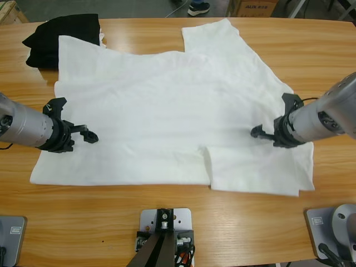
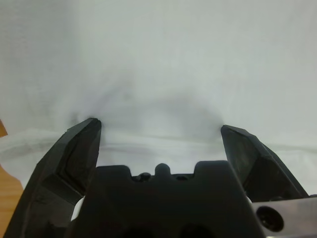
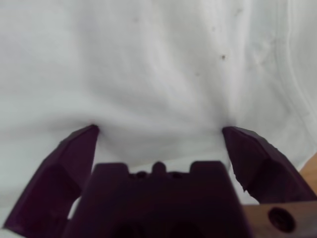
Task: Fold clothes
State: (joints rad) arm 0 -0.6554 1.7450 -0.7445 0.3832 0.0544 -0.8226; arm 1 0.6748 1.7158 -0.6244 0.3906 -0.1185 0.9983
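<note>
I have both tools — left tool [image 1: 92, 136], right tool [image 1: 257, 132] — spread wide, pressing the white T-shirt [image 1: 167, 111] flat on the surface [image 1: 167, 33], apparently for sliding it.

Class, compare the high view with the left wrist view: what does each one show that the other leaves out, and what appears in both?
Only the high view shows the whole white T-shirt spread on the wooden table, the folded black garment at its far corner, and the right gripper at the shirt's opposite side.

Only the left wrist view shows a hem fold just ahead of the open jaws.

Both show the left gripper over white fabric, with a little bare table.
</note>
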